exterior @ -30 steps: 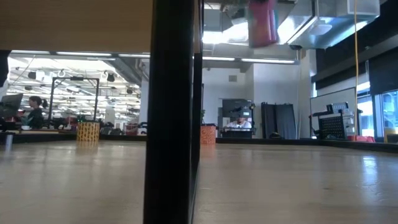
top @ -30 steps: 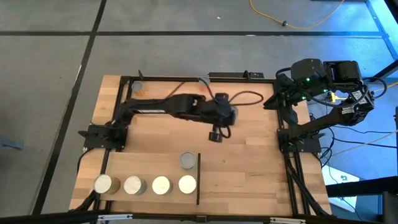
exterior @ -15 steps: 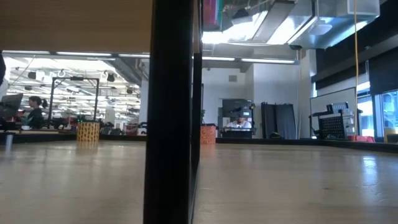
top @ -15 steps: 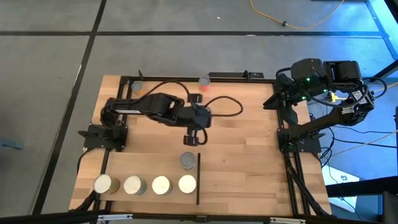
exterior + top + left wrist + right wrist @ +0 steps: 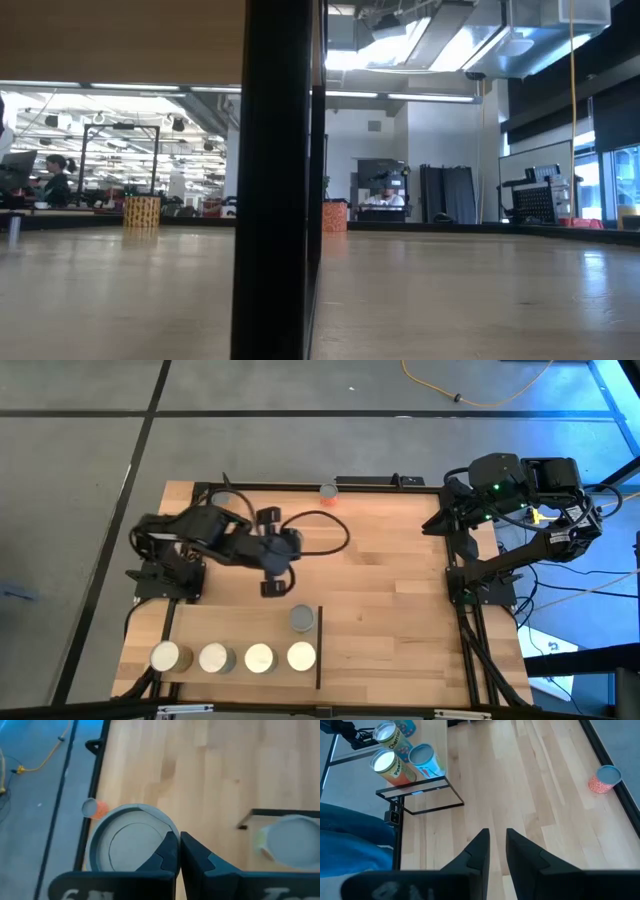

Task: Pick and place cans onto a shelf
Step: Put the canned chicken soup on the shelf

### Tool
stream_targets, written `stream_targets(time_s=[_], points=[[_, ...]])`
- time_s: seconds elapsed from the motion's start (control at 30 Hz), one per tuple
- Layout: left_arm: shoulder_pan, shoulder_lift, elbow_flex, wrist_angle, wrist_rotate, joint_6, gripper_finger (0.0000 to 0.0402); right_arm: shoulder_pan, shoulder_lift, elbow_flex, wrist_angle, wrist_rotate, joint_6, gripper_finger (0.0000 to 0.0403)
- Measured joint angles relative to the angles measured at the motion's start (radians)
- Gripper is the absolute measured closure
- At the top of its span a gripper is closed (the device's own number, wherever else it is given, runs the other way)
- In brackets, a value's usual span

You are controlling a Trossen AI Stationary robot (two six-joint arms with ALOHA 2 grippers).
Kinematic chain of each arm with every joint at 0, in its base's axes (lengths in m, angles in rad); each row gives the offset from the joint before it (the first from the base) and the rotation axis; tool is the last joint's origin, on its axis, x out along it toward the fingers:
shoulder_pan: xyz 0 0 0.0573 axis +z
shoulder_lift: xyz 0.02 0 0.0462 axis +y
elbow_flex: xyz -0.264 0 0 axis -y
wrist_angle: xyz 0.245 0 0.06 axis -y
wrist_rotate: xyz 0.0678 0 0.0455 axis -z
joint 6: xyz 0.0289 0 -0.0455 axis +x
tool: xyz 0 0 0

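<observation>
Five cans (image 5: 258,657) stand on the shelf (image 5: 200,622) at lower left of the high view; one orange can (image 5: 328,491) remains at the desk's (image 5: 390,590) top edge. Left gripper (image 5: 271,588) hovers above the shelf, jaws together on a can; right gripper (image 5: 494,847) waits, slightly apart.

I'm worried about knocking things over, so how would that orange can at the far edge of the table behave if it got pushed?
The orange can stands upright alone near the table's far edge, so a high push might tip it. Being round, it would probably roll once down. It looks small, so likely light.
</observation>
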Motion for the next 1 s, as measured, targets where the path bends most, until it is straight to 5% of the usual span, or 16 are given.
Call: stream_targets(time_s=[0.37,1.0], points=[[-0.126,-0.101,-0.031,0.001,0.028,-0.168,0.0401,0.000,0.000,0.000,0.006,0.000,0.000,0.0338],[-0.349,-0.254,-0.506,0.069,0.056,-0.530,0.0401,0.000,0.000,0.000,0.020,0.000,0.004,0.0338]])
